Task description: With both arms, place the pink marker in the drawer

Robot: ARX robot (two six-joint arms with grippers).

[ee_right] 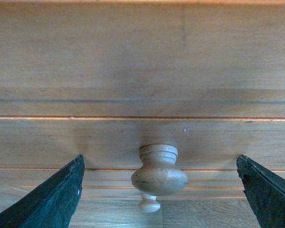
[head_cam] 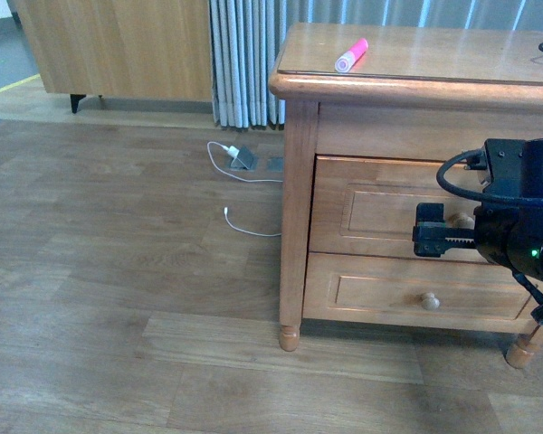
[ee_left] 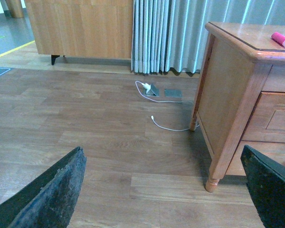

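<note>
Drawer knob (ee_right: 159,175) — frontally behind right arm (head_cam: 520,212)

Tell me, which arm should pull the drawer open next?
Probably the right. The open right end effector sits in front of the closed drawer, with the knob lined up between its fingers. The left end effector is off to the side, facing the floor beside the cabinet.

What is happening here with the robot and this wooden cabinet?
The right gripper hangs in front of the closed upper drawer, its jaws open on either side of the round knob without touching it. The pink marker lies untouched on the cabinet top. The left gripper is open and holds nothing, off to the cabinet's side above the floor.
</note>
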